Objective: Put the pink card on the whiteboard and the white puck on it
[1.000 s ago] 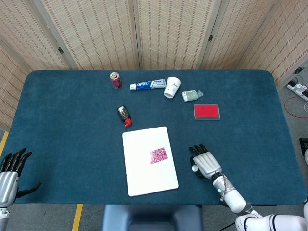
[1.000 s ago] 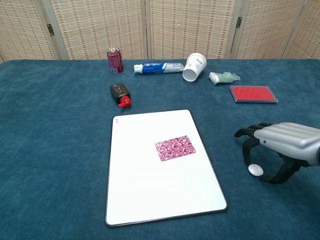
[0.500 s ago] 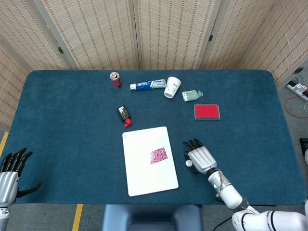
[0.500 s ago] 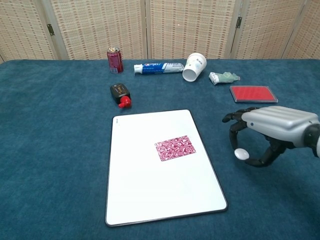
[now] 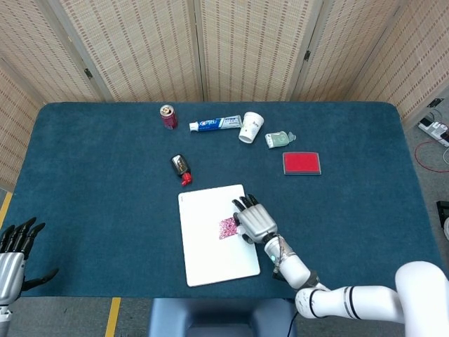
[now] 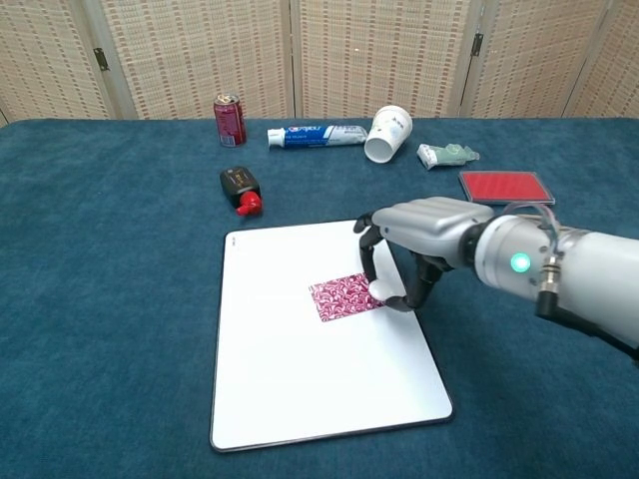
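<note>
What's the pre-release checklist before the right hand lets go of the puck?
1. Pink patterned card lies flat on the white rectangular whiteboard: ok.
2. Small round white puck is pinched in the right hand fingers: ok.
3. Puck is over the card's right edge rather than its middle: not ok; nudge left.
4. Puck touching the card: cannot tell from either view.
5. Left hand is at the table's near left corner, far from the board: ok.
6. Black bottle with red cap lies clear of the board: ok.
</note>
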Controlling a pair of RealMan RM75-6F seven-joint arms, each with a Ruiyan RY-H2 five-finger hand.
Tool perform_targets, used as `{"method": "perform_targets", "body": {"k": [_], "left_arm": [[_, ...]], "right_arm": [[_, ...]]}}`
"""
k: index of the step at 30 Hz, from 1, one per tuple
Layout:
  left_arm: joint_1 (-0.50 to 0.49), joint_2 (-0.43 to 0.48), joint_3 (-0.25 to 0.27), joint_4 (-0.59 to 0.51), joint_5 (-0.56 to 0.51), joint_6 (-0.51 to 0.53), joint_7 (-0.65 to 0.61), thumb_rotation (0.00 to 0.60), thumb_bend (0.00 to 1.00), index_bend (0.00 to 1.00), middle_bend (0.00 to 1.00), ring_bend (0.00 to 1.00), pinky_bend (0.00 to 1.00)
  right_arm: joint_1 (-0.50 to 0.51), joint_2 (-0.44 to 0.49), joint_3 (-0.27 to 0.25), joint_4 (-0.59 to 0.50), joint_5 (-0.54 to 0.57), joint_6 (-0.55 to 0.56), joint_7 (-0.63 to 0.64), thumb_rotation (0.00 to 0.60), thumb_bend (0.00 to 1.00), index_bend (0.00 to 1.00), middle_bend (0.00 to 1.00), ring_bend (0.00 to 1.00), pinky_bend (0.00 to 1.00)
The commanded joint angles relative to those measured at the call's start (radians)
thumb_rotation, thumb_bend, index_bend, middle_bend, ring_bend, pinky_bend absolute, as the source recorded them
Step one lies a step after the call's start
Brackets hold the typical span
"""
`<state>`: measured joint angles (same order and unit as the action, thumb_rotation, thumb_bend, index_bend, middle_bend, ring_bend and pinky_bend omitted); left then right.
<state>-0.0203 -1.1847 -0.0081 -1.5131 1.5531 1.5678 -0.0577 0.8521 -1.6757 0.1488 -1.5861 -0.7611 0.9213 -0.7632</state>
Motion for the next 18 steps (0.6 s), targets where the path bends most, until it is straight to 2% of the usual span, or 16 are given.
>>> {"method": "perform_targets", "body": {"k": [1,3,5,8,10,15,18], "left_arm": [[0.001,0.0,0.001,0.002,-0.001,-0.001,0.0,0.6,0.14,0.13,0.07,0.11,0.0],[0.002,0.0,0.001,0.003,-0.003,-0.002,-0.001,0.6,0.14,0.13,0.07,0.11,0.0],[0.003,0.0,0.001,0.005,-0.005,-0.001,-0.003,0.6,0.14,0.13,0.07,0.11,0.0],[0.004,-0.001,0.0,0.008,-0.008,-0.003,-0.004,0.6,0.14,0.13,0.07,0.11,0.0],[0.004,-0.001,0.0,0.009,-0.007,-0.003,-0.003,0.6,0.14,0.13,0.07,0.11,0.0],[0.002,0.0,-0.004,0.008,-0.006,-0.001,-0.009,0.6,0.14,0.13,0.07,0.11,0.0],[-0.003,-0.001,-0.005,0.006,-0.003,-0.007,-0.004,0.6,0.14,0.13,0.07,0.11,0.0]], "right_arm": [[0.035,-0.04,0.017,0.039,0.045,-0.002,-0.028,0.6,0.37,0.46,0.11,0.0,0.0],[0.052,-0.056,0.017,0.057,0.063,-0.003,-0.038,0.6,0.37,0.41,0.11,0.0,0.0],[0.062,-0.066,0.012,0.068,0.066,-0.004,-0.04,0.6,0.37,0.31,0.1,0.0,0.0],[0.062,-0.062,0.008,0.064,0.059,-0.006,-0.017,0.6,0.37,0.12,0.09,0.0,0.0],[0.053,-0.047,0.006,0.051,0.038,0.003,0.007,0.6,0.37,0.04,0.09,0.0,0.0],[-0.019,0.045,-0.012,-0.017,-0.055,0.07,0.114,0.6,0.37,0.01,0.09,0.0,0.0],[-0.089,0.124,-0.042,-0.068,-0.156,0.14,0.195,0.6,0.37,0.01,0.09,0.0,0.0]]}}
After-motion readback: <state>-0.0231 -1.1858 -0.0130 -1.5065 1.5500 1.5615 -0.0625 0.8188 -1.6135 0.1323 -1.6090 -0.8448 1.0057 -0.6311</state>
